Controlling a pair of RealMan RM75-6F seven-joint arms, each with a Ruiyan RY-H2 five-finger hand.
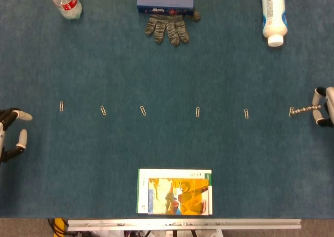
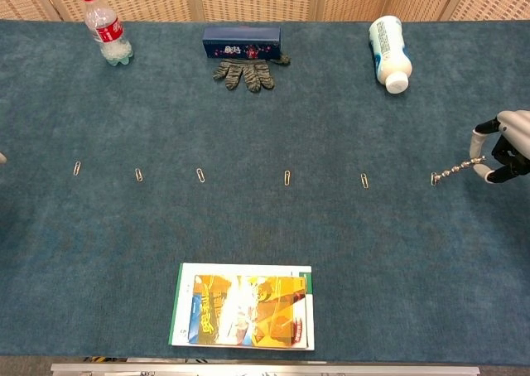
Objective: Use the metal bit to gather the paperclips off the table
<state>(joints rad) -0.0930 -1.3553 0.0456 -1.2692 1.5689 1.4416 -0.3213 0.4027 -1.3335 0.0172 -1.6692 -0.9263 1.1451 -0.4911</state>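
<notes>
At table's right edge, the right hand (image 2: 507,156) pinches the metal bit (image 2: 457,170); left hand (image 1: 9,134) lies empty, fingers apart.

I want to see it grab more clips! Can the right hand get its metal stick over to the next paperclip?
Probably yes. The right hand holds the metal bit, whose tip is at the end clip. Only bare cloth lies between it and the next paperclip.

No legible text anywhere. Water bottle (image 2: 104,26) has a red label, white bottle (image 2: 388,50) has blue print, blue box (image 2: 241,38) carries small markings, booklet (image 2: 243,307) has a printed yellow cover; all too small or blurred to read.
</notes>
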